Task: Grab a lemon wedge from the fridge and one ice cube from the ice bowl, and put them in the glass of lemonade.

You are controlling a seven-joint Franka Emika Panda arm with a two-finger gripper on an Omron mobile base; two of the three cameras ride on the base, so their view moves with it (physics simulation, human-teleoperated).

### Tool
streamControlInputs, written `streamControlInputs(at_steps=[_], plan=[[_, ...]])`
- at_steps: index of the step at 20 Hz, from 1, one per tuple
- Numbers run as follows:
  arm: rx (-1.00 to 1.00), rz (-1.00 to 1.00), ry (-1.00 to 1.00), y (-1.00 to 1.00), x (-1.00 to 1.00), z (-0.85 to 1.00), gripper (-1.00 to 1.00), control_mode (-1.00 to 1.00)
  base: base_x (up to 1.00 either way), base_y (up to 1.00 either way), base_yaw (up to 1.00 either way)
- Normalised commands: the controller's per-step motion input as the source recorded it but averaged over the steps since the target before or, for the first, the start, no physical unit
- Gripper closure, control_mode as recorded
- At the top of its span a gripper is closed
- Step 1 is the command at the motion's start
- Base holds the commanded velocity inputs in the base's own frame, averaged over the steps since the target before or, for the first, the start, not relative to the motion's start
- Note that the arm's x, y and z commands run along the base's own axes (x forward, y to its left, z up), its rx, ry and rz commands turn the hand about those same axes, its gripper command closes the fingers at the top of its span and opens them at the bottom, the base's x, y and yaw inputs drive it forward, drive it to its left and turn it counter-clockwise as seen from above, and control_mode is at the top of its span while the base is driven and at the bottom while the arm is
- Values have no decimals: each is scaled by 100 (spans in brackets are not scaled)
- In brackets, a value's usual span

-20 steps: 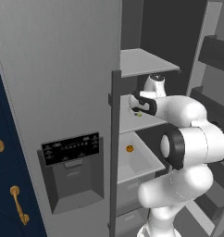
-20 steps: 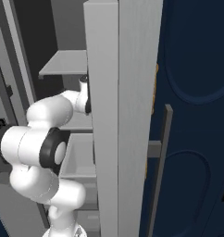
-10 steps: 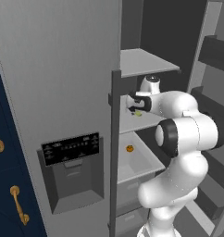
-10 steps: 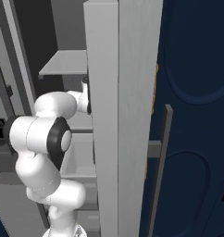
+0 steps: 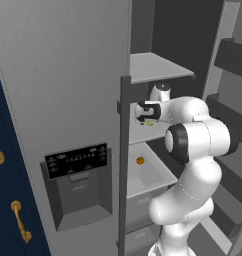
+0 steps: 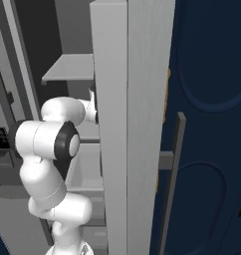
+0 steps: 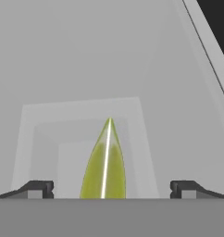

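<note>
A tall grey fridge (image 5: 68, 100) stands with one door open, its pale shelves and a drawer showing inside. The gripper (image 7: 109, 190) reaches onto the middle shelf (image 5: 138, 134), jaws wide apart and gripping nothing, with the lemon wedge (image 7: 104, 166) lying between its fingertips (image 7: 37, 189). A small orange fruit (image 5: 140, 160) sits in the drawer (image 5: 150, 175) below.

The tiny pointed lemon wedge (image 7: 104, 166) is yellow-green with a pale central line. The tall two-door fridge (image 5: 63, 75) is plain grey, its dispenser panel (image 5: 78, 161) black. A small round item (image 5: 140, 160) is orange.
</note>
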Motion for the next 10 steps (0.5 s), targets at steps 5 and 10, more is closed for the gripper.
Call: streamControlInputs(at_steps=[5, 10], plan=[[0, 0, 0, 0, -7, 0, -100, -100, 0, 0, 0], [0, 0, 0, 0, -1, -9, -100, -100, 0, 0, 0]])
